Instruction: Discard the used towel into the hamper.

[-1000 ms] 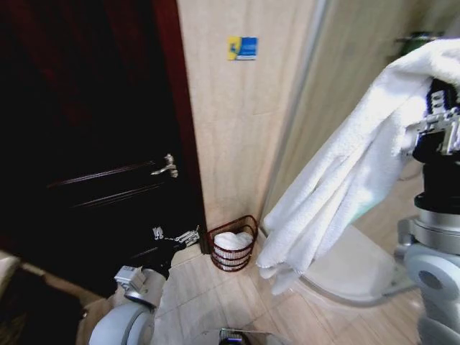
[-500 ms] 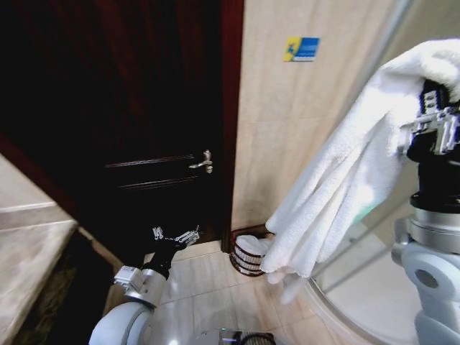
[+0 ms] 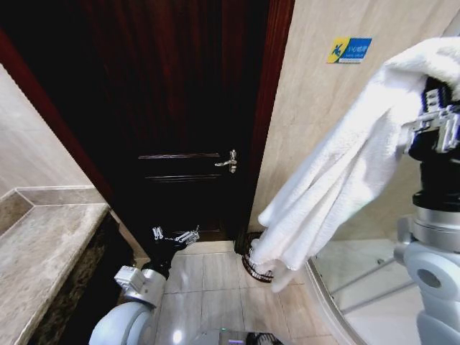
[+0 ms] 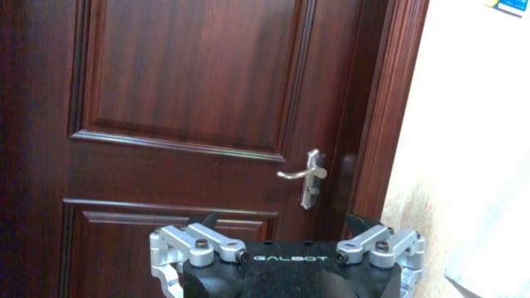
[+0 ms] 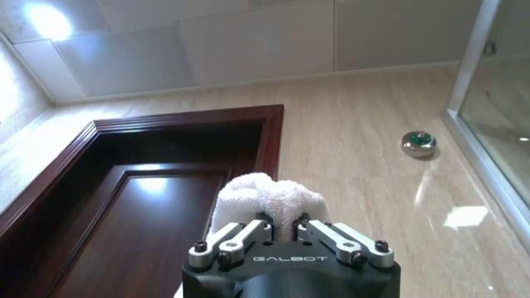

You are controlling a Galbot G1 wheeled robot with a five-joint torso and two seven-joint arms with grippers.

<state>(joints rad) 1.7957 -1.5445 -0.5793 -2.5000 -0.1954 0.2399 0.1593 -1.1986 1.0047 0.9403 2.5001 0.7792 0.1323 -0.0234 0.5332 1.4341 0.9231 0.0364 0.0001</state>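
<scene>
The carrying step looked to be in hand: the right gripper (image 3: 431, 118), raised at about two o'clock in the head view, had its fingers pinched narrow on a bunched fold of the one thick white terry towel (image 3: 338, 180), which draped down from it toward the floor. The right wrist view showed the same fold squeezed between the jaws. The single small round dark reddish-brown openwork hamper (image 3: 251, 259) stood on the pale tiled floor (image 3: 208, 287) at about five o'clock from the picture's centre, beside the dark mahogany panelled door (image 3: 180, 108), and was largely hidden behind the towel's hanging end. The left gripper (image 3: 176, 236) hung low at seven o'clock, its two fingers spread wide and empty. The next move probably called for bringing the towel over the hamper's mouth and lowering it before letting go.
</scene>
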